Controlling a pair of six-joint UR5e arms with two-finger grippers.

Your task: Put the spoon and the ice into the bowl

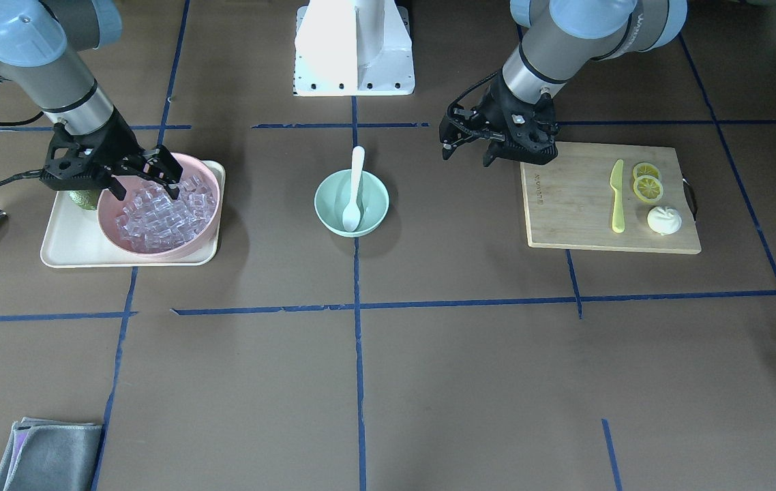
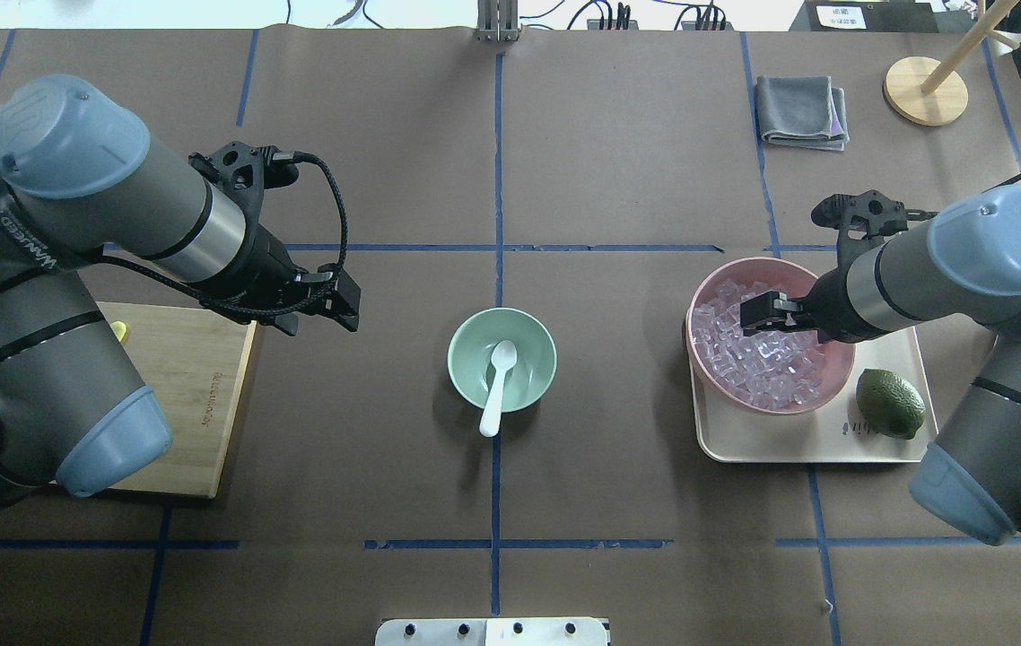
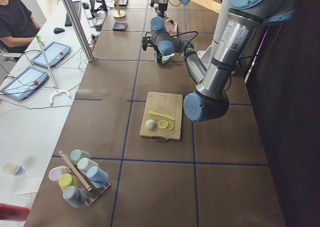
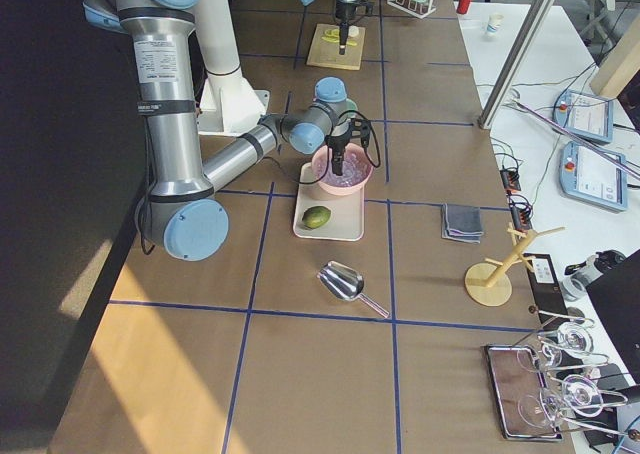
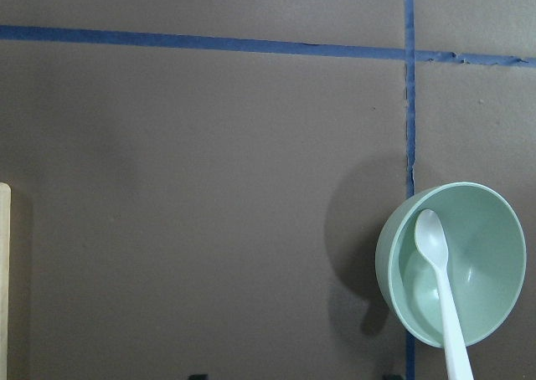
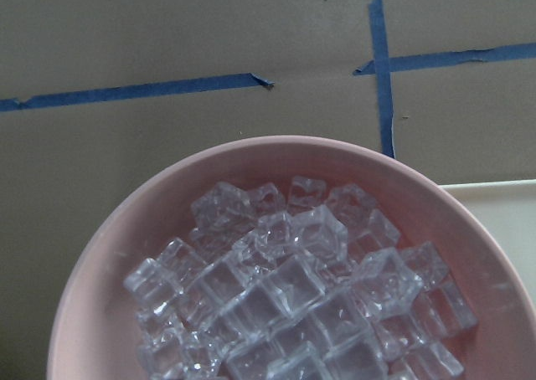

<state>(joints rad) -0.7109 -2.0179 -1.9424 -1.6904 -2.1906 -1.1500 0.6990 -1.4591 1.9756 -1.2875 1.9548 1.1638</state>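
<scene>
We see a robotics lab. Its paper-covered table [image 1: 470, 382] carries a grid of blue tape lines [image 1: 429, 304], and an operator [image 3: 15, 21] sits beside tablets [image 3: 25, 82].

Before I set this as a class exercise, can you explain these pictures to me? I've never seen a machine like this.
It is a robot with two arms at a table, each ending in a two-finger claw. Four pictures come from fixed cameras: opposite, overhead, and at each table end. Two come from cameras on the wrists. The left claw hovers open near a wooden board with a knife. The right claw hangs over a pink bowl of ice cubes on a tray. In the middle, a white spoon lies in a green bowl. Neither claw holds anything.
</scene>
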